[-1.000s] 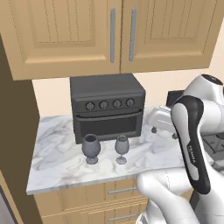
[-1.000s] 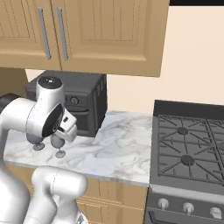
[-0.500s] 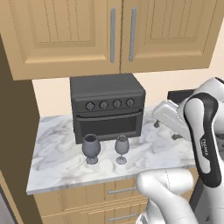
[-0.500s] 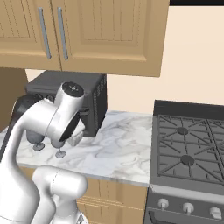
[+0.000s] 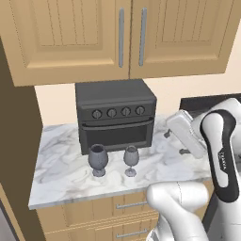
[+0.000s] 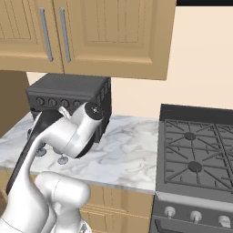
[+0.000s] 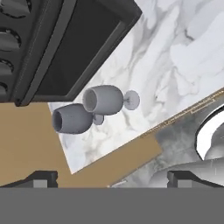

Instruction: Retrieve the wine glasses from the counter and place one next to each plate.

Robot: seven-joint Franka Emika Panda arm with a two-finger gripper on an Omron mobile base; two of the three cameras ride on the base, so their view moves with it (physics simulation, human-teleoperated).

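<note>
Two smoky-grey stemmed glasses stood upright on the marble table [image 5: 61,164], side by side and just apart, directly in front of the dark toaster oven [image 5: 115,115]. The wider glass [image 5: 98,159] — the one with the rounder bowl — stood to the left in the left base view, and the slimmer glass [image 5: 131,159] to its right, both feet resting on the veined surface near the oven door. The oven sat against the back wall beneath a pair of light wooden wall cabinets [image 5: 122,37], and light wooden drawers [image 5: 94,214] ran under the marble top. In the right base view a gas stove [image 6: 195,154] with black grates adjoined the table on its right side. The white arm reached over the right part of the table, its end effector [image 5: 173,141] held above the marble, well apart from both glasses and touching neither. The jaws were spread wide and empty, as the hand view showed with the two dark fingertips [image 7: 41,178] far apart at its bottom edge. In that rolled hand view both glasses appeared lying sideways between the oven front and the table's front edge.
</note>
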